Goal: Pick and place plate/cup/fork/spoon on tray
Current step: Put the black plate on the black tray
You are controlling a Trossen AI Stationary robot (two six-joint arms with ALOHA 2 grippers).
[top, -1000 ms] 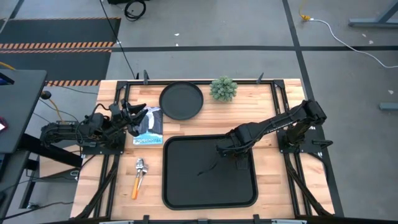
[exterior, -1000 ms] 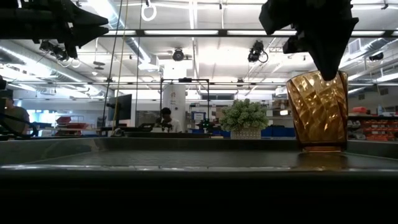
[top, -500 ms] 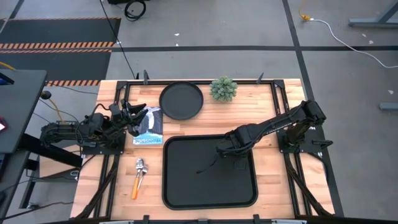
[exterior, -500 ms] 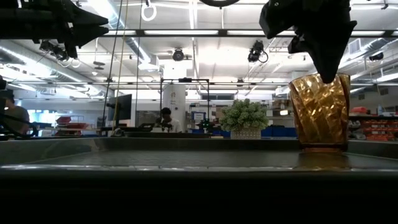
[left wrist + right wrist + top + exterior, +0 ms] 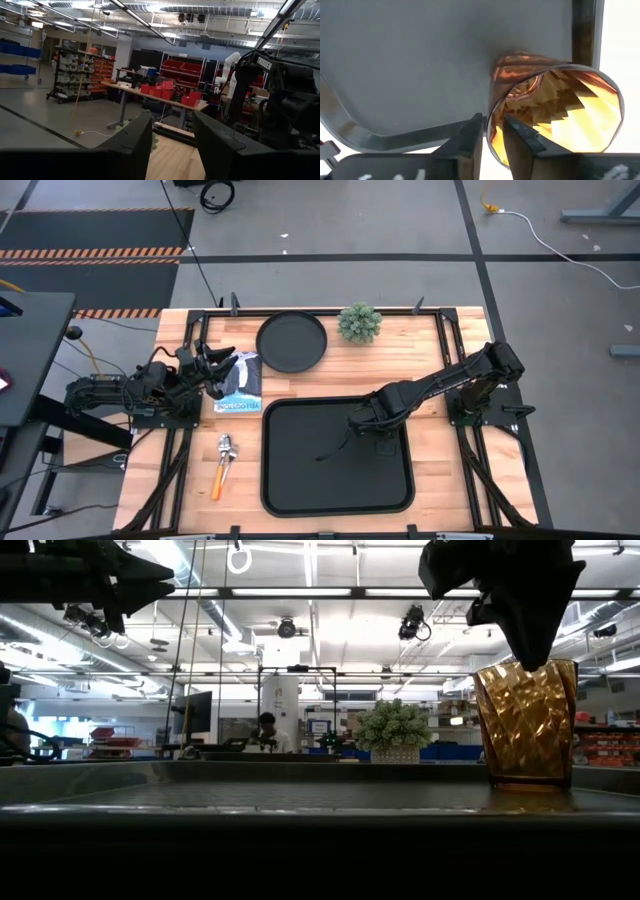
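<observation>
The amber cup (image 5: 525, 725) stands upright on the black tray (image 5: 300, 470), near its far right corner. My right gripper (image 5: 492, 137) points down over it, open. One finger stands outside the cup's rim (image 5: 492, 117) and one inside it. The round black plate (image 5: 291, 340) lies on the wood at the back. The fork and spoon (image 5: 222, 465) lie together left of the tray, silver ends toward the far edge; I cannot tell them apart. My left gripper (image 5: 222, 365) waits open at the table's left.
A small potted plant (image 5: 359, 322) stands right of the plate. A blue-and-white packet (image 5: 238, 385) lies below my left gripper. Most of the tray's floor left of the cup is bare. A person sits in the room far behind the table.
The cup was tilted under my right gripper; it now stands straight, its base flat on the tray, a little farther toward the tray's right edge. My right gripper has stayed over it and rolled slightly.
</observation>
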